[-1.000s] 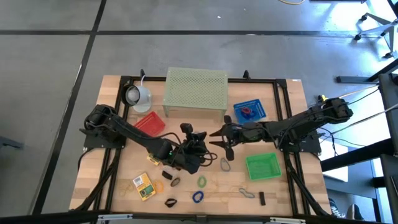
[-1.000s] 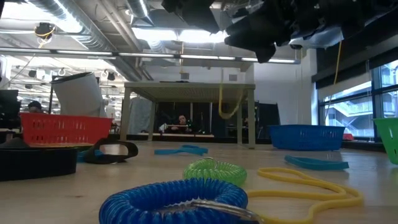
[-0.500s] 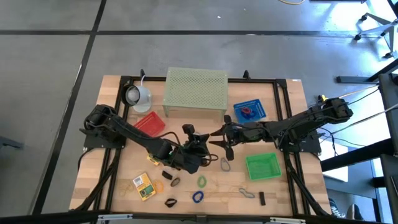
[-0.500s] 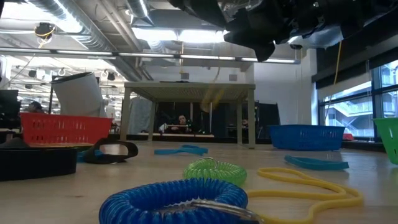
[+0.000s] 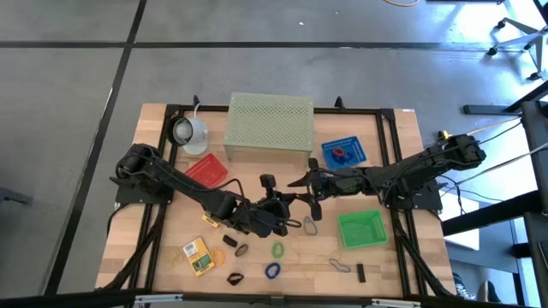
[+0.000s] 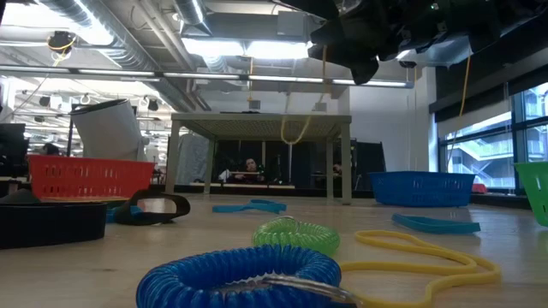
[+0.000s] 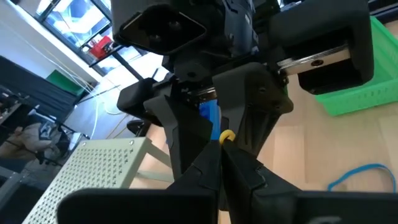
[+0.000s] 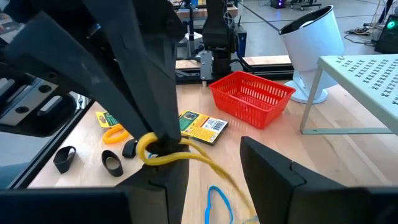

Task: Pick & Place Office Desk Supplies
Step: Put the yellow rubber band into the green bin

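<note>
From left: the red basket (image 5: 206,170) and pale green stand (image 5: 269,125) sat at the table's back; the left gripper (image 5: 289,205), pinched shut on a yellow rubber band (image 8: 177,154), held it raised at mid-table, apparently offering it across. The right gripper (image 5: 309,192), fingers spread around the band without closing, looked ready to receive it, perhaps for the green basket (image 5: 360,228) or blue basket (image 5: 344,152) beside it. Other supplies, a green coil (image 5: 278,250) and blue coil (image 5: 272,270), lay loose near the front edge. From overhead, the band was hard to make out between the arms
</note>
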Controlling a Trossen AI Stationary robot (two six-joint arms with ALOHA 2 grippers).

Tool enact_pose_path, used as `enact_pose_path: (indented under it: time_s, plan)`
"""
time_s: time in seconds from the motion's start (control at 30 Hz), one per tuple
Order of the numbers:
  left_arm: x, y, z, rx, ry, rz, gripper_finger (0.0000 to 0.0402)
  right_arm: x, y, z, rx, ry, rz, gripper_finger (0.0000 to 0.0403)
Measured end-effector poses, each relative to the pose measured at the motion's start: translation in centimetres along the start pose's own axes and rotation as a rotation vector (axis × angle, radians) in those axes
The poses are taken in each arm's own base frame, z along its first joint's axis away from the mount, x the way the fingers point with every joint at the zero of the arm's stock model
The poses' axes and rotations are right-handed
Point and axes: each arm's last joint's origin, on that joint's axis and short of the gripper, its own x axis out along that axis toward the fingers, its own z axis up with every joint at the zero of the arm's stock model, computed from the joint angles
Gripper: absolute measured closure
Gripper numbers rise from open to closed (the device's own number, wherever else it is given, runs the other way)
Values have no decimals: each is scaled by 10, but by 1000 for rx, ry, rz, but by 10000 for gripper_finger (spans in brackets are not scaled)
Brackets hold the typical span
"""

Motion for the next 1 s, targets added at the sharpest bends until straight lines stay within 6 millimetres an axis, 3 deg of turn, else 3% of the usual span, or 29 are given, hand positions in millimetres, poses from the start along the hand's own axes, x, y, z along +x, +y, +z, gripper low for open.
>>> enact_pose_path:
  time_s: [0.73,1.0]
  plan:
    - [-1,4,15,119,-107,42,398,0,0,0,42,1,0,259]
    - [-1,3,15,124,-108,42,398,0,0,0,37,1,0,331]
